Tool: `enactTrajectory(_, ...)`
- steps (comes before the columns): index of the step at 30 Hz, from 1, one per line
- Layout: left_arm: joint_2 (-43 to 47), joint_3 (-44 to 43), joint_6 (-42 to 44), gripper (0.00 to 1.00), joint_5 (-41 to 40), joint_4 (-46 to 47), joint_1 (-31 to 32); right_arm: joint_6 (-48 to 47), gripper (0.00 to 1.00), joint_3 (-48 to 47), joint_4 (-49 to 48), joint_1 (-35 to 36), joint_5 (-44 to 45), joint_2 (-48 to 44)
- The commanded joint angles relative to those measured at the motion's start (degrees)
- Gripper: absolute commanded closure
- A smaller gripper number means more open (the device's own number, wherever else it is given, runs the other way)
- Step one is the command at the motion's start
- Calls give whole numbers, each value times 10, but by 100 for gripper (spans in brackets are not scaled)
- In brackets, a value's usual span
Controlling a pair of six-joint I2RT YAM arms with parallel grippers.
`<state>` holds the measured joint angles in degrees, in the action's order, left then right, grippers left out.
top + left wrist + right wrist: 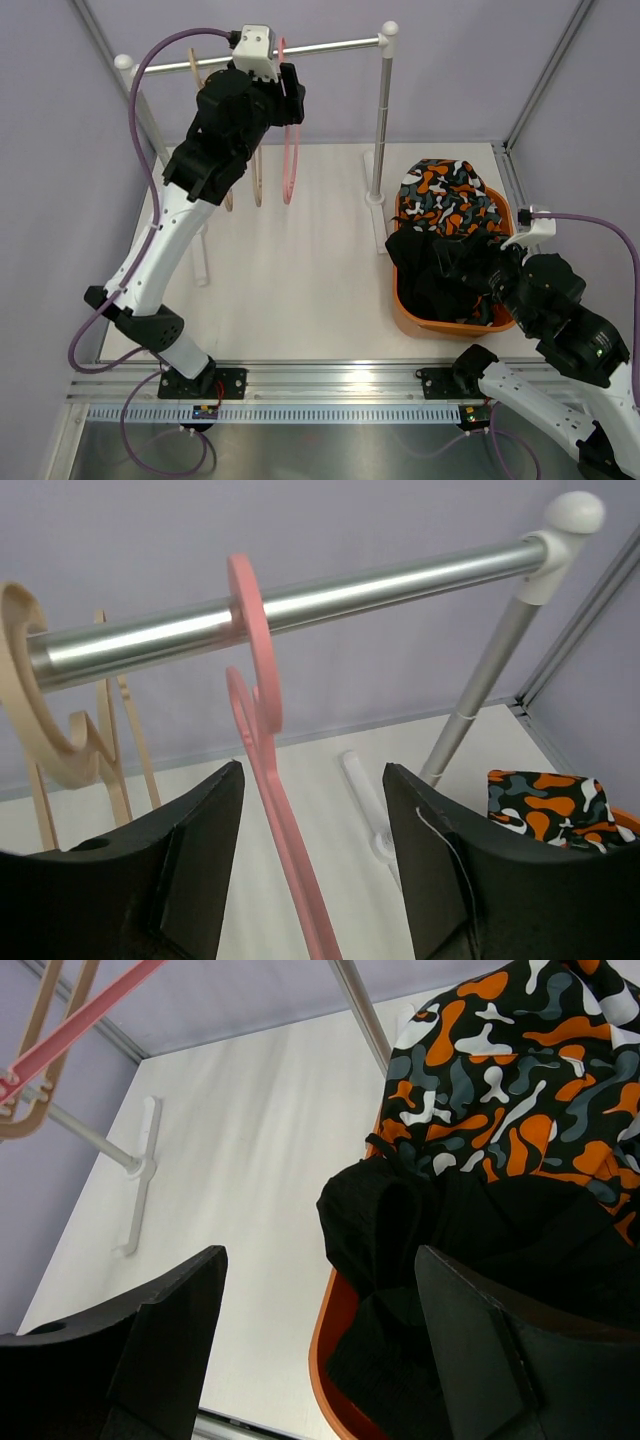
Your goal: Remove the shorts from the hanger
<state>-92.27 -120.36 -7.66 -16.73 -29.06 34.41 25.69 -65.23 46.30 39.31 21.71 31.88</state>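
No readable text, label or number anywhere.

At the right of the top view, the basket is orange. In it the patterned shorts are blotched orange, white, grey and black, and the black shorts are plain. At upper left, the pink hanger and the pale tan hangers hang on the silver rail.

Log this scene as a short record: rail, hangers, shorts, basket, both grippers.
rail: carries three hangers
wooden hangers: two, bare
pink hanger: bare
basket: orange, right side of table
patterned shorts: in basket, far end
black shorts: in basket, near end
left gripper: open, one finger either side of pink hanger
right gripper: open, empty, over basket
shorts on hangers: none
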Motion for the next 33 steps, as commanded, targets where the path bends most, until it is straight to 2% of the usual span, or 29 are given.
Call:
enactTrajectory(1, 41, -5, 16, 38, -2, -13, 20, -16, 14, -1, -24, -2, -20, -11)
enactTrajectory(6, 85, 3, 22, 37, -20, -70, 68, -20, 11, 1, -32, -2, -30, -23)
enactTrajectory(8, 103, 27, 26, 37, -35, -95, 95, -25, 6, 4, -37, -2, -38, -25)
enactTrajectory(9, 126, 41, 24, 37, -40, -102, 105, -27, 1, 5, -42, -2, -50, -24)
enactTrajectory(10, 139, 56, 22, 37, -46, -115, 124, -26, 1, 8, -44, -2, -55, -23)
enactTrajectory(16, 286, 254, -9, 37, -79, -125, 197, -6, 0, 10, -39, -2, -60, -2)
enactTrajectory(17, 305, 300, -21, 37, -78, -129, 201, -4, 1, 11, -38, -2, -58, 0)
enactTrajectory(24, 443, 454, -48, 37, -39, -135, 209, 8, 1, 47, -71, -2, -80, -6)
enactTrajectory(33, 519, 513, -36, 37, -22, -137, 209, 16, 1, 87, -112, -2, -75, -12)
